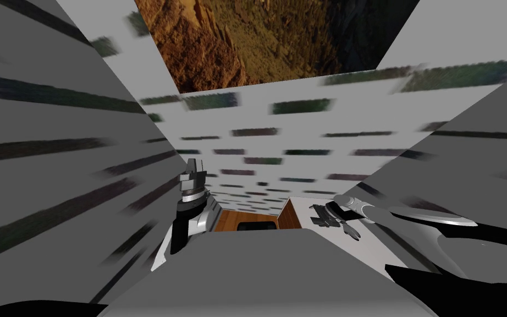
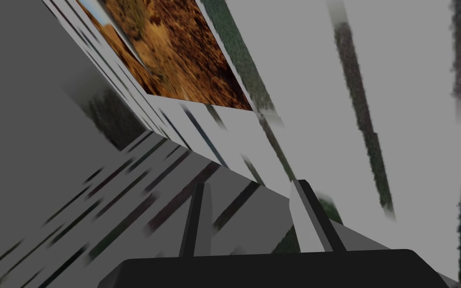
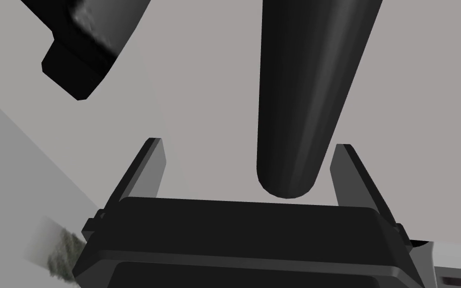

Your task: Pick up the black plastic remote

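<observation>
right claw point(image 3: 249, 142) open, black remote point(image 3: 309, 90) between its fingers point(image 3: 347, 170) (nearer one), left claw point(image 2: 250, 182) raised, also open

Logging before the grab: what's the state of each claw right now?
Left claw: open, empty.
Right claw: open, with the end of the black remote between its sides, not gripped.

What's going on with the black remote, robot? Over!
Right gripper open, fingers either side of the black remote, not gripping. Left gripper up, empty. Another dark thing lies near, apart from the remote.
</observation>
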